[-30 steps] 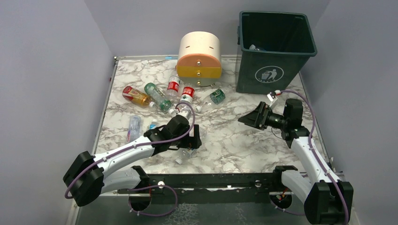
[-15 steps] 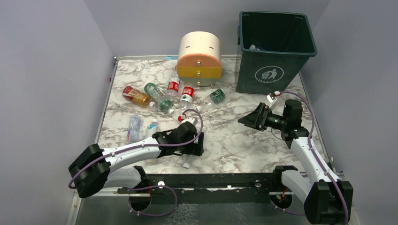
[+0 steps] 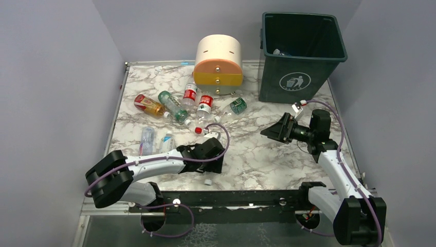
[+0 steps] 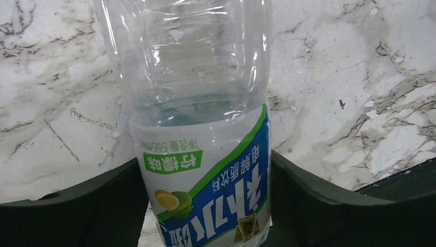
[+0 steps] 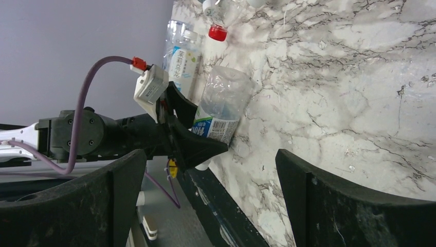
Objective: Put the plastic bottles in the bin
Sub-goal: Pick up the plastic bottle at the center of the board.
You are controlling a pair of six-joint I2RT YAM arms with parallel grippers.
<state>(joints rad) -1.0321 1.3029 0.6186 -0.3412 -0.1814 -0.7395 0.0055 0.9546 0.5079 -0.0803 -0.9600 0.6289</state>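
While the lime-labelled bottle (image 4: 190,77) is lying lengthwise between the fingers (image 4: 319,206) of my left gripper (image 4: 204,172), they are touching its sides; whether gripping, I cannot tell.

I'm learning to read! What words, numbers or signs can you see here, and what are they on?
"555ml", upside down: label of the bottle between the left fingers.
"柠檬味", upside down: same label, green box.
Big white characters on its blue band: cut off, unreadable.
White litter-figure sign, no words: front of the bin.
Labels on the other bottles: too small to read.
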